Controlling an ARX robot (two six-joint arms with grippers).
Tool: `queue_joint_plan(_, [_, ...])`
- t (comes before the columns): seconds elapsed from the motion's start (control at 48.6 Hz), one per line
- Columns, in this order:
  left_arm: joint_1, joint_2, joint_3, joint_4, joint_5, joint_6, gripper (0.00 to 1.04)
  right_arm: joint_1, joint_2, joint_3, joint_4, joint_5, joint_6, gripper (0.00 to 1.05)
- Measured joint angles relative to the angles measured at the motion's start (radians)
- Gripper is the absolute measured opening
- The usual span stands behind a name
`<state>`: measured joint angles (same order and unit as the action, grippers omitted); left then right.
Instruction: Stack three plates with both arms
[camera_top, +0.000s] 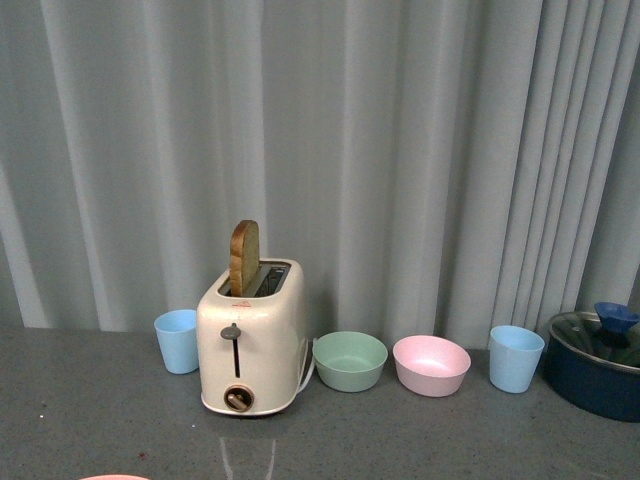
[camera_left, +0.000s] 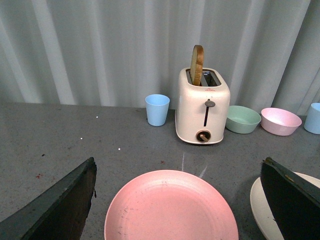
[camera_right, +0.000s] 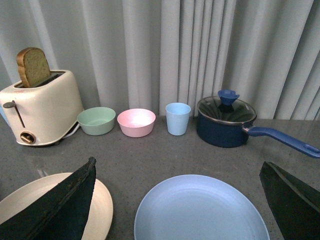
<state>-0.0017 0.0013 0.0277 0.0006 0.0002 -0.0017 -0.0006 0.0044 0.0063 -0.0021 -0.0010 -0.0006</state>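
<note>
While left gripper (camera_left: 178, 161) hangs open at pink plate (camera_left: 170, 210) and right gripper (camera_right: 177, 163) open at blue plate (camera_right: 200, 210), cream plate (camera_right: 102, 207) between them, thin rims may slip or get shoved sideways.

Bare tabletop (camera_left: 60, 135) is left between the pink plate (camera_left: 170, 207), cream plate (camera_right: 104, 212) and blue plate (camera_right: 200, 210) and ahead of them. The back is blocked by the toaster (camera_top: 250, 345), bowls (camera_top: 350, 360), cups (camera_top: 516, 357) and saucepan (camera_right: 225, 125).

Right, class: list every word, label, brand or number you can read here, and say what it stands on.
No text is readable.
The toaster: a small reddish mark below its slots, too small and blurred to read.
Nothing else bears any lettering.
</note>
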Motion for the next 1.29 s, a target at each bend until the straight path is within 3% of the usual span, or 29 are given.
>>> queue_joint_plan(1.069, [0.0, 0.0, 0.0, 0.0, 0.0, 0.0, 0.98, 0.0, 0.0, 0.0, 0.0, 0.0, 0.0, 0.97])
queue_joint_plan(1.089, [0.008, 0.013, 0.005, -0.017, 0.025, 0.004, 0.98, 0.0, 0.0, 0.0, 0.0, 0.0, 0.0, 0.97])
queue_joint_plan(1.172, [0.097, 0.188, 0.129, -0.316, 0.28, 0.097, 0.98, 0.0, 0.0, 0.0, 0.0, 0.0, 0.0, 0.97])
queue_joint_plan(1.233, [0.134, 0.313, 0.205, -0.452, 0.382, 0.134, 0.98, 0.0, 0.0, 0.0, 0.0, -0.004, 0.0, 0.97])
queue_joint_plan(1.295, [0.148, 0.418, 0.265, -0.472, 0.439, 0.18, 0.98, 0.0, 0.0, 0.0, 0.0, 0.001, 0.0, 0.97])
